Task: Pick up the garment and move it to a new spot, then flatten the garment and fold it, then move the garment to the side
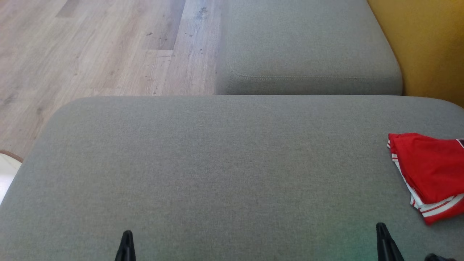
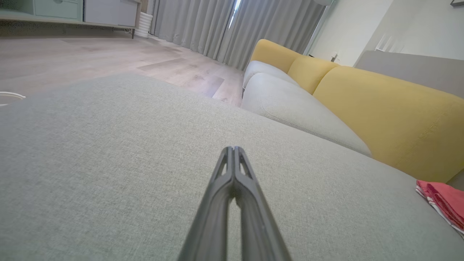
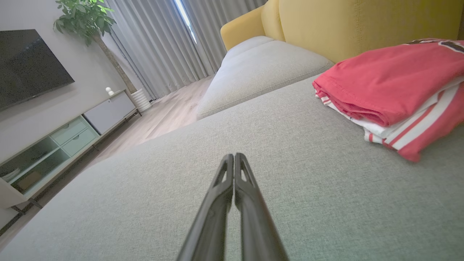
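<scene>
The garment (image 1: 429, 174) is red with white stripes and lies folded in a neat stack at the right edge of the grey cushion (image 1: 217, 163). It also appears in the left wrist view as the garment (image 2: 444, 203) at far right, and large in the right wrist view as the garment (image 3: 395, 90) at upper right. My left gripper (image 1: 127, 233) rests low at the front left, shut and empty, its fingers pressed together in the wrist view (image 2: 233, 148). My right gripper (image 1: 380, 226) sits at the front right, shut and empty (image 3: 233, 156), short of the garment and to its left.
A second grey seat cushion (image 1: 308, 47) lies beyond the near one. A yellow sofa back (image 1: 427, 47) runs along the right. Wooden floor (image 1: 90, 47) spreads to the left. A TV cabinet (image 3: 72, 134), a potted plant (image 3: 87, 18) and curtains (image 3: 156, 43) stand across the room.
</scene>
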